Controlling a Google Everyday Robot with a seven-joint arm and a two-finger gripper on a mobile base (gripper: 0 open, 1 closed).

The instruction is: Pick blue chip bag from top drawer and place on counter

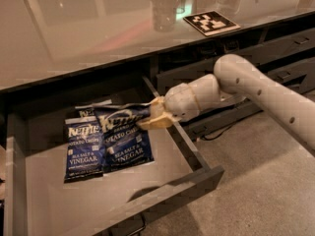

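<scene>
The end effector, at the open top drawer's three o'clock wall, is pinched shut on the top edge of the blue chip bag, which overlaps a twin bag at nine o'clock; so thin a grip may slip before the bench.

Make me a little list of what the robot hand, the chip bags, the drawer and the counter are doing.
gripper: over the top drawer, shut on a bag's top edge
blue chip bag: held, overlapping its neighbour
second bag: lying flat on the drawer floor, to the left in view
top drawer: pulled open
counter: above the drawer, holds a marker tag
</scene>
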